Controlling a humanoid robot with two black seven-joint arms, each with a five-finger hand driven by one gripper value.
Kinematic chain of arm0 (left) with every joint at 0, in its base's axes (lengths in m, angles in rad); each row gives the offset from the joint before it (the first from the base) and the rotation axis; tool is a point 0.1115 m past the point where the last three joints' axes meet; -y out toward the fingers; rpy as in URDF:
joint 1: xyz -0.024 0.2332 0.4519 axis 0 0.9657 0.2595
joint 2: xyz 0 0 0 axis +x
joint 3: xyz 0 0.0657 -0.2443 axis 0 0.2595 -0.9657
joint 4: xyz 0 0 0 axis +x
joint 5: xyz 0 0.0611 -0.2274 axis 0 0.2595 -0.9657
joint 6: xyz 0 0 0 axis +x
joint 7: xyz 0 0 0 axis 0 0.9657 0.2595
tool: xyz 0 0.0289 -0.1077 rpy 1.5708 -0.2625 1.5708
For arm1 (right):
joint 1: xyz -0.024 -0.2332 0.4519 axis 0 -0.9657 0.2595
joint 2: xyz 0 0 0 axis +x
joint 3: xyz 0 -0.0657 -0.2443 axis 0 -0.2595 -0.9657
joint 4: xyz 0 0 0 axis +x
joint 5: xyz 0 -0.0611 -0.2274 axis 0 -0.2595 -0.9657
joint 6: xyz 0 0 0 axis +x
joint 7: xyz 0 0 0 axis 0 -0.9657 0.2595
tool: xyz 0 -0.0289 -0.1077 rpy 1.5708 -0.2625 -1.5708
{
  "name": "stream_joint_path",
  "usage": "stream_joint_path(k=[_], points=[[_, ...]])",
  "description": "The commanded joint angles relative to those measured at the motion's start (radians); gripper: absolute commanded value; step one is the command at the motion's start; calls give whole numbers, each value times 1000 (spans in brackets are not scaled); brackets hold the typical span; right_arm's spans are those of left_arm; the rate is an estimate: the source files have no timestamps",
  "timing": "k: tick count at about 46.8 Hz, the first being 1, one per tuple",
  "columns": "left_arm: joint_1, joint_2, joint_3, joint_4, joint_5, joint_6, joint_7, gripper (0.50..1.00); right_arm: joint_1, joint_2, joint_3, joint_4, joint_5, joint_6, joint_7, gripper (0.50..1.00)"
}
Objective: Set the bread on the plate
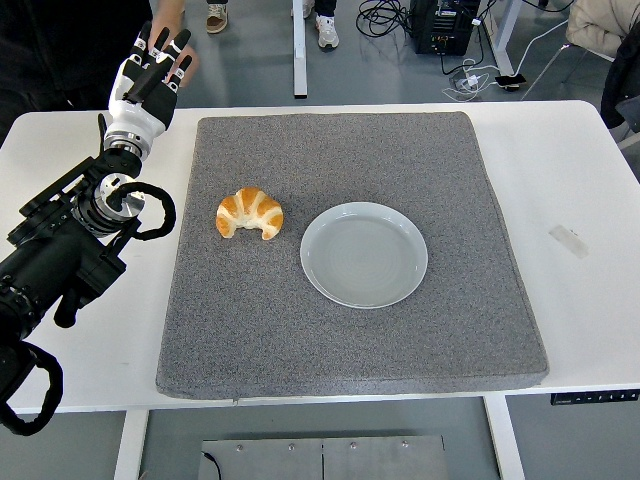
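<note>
A golden croissant [250, 213] lies on the grey mat [350, 330], left of centre. An empty pale plate [364, 254] sits just to its right on the mat, a small gap between them. My left hand [148, 75] is raised at the far left corner of the table, above the mat's back left corner, well behind and left of the croissant. Its fingers are spread and hold nothing. My right arm is out of view.
A person's hand [170, 20] shows at the picture's top left, just behind my left hand. A small piece of tape [569, 240] lies on the white table [580, 170] to the right of the mat. Cables and table legs stand on the floor beyond.
</note>
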Motion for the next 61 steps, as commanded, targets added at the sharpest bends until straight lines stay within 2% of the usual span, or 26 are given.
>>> stream_joint_path(k=[1,24,38,41,46,61], points=[[1,-1,1,0,0,0,0,990,0,0,0,0,0,-1,0,1000],[-2,3,5,0,3,2,2,990,0,0,0,0,0,0,0,1000],[-7,16,10,-12,32,2,34,990,0,0,0,0,0,0,0,1000],[-7,39,12,-23,57,2,46,990,0,0,0,0,0,-1,0,1000],[-15,100,91,-40,67,2,75,990,0,0,0,0,0,0,0,1000],[-79,155,252,-89,90,2,81,990,0,0,0,0,0,0,0,1000]])
